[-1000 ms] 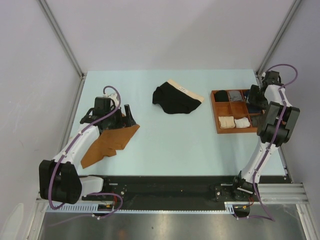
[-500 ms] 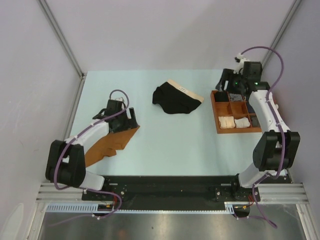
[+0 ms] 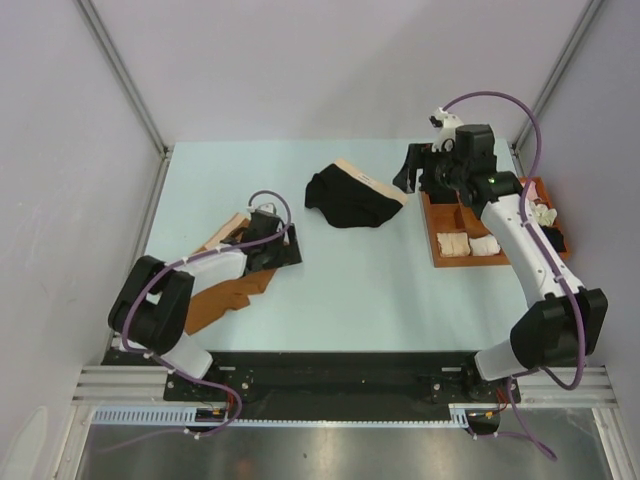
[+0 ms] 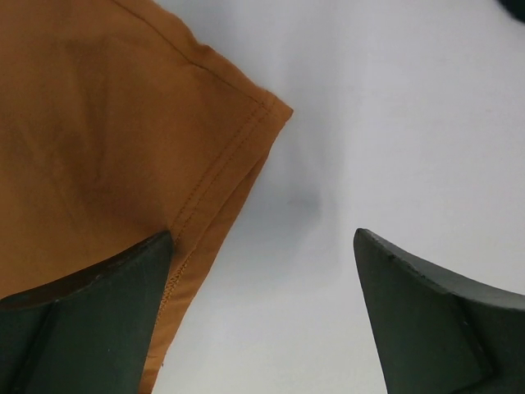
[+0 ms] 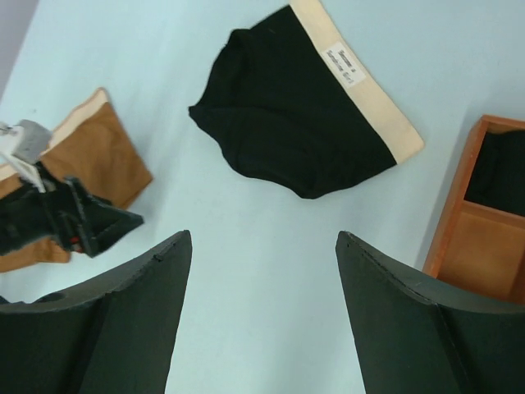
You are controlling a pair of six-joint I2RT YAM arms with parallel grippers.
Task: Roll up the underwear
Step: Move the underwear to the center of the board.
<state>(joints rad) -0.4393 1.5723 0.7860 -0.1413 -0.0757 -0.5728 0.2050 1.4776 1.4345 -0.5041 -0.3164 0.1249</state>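
Straddling the hemmed corner of the rust-brown fabric brief at the near left of the pale table, the left gripper is spread wide and empty, one finger over cloth, one over bare surface, seemingly set to pinch that edge for rolling. The right gripper, equally spread and holding nothing, hovers just right of the beige-banded black brief lying far centre, a stance that would suit taking it next

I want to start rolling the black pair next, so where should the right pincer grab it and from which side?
Probably the beige waistband of the black underwear, at its end nearest the wooden tray. It lies flat and straight along the far edge, while the black fabric looks rumpled. Come down from the tray side with the open right pincer.
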